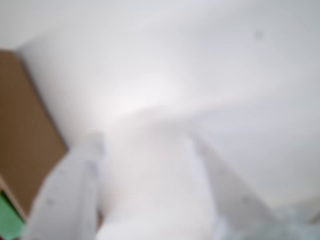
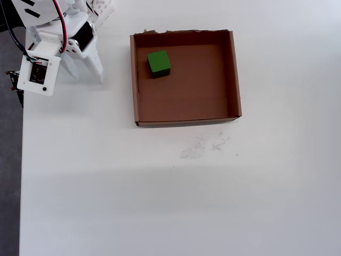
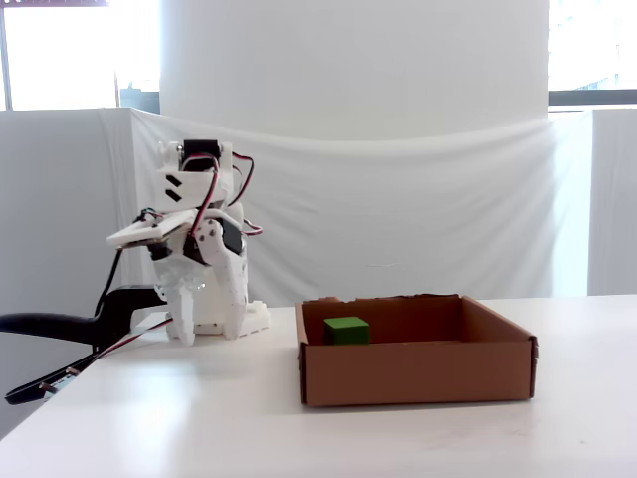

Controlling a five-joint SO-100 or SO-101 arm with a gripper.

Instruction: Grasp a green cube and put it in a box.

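Note:
The green cube [image 2: 159, 63] lies inside the box [image 2: 186, 122], near its far left corner in the overhead view. In the fixed view the cube [image 3: 346, 330] shows just above the box's front wall [image 3: 418, 373]. My gripper [image 2: 85, 76] is open and empty. It rests tips-down on the white table, to the left of the box and apart from it; it also shows in the fixed view [image 3: 209, 336]. The wrist view is badly blurred: two white fingers frame the gripper's gap [image 1: 145, 145], with a brown surface [image 1: 25, 125] at the left edge.
The arm's white base and cables [image 3: 60, 344] stand at the table's left edge. A dark strip beyond the table edge [image 2: 9, 160] runs down the left of the overhead view. Faint scuff marks [image 2: 205, 146] lie in front of the box. A white backdrop [image 3: 398, 219] stands behind.

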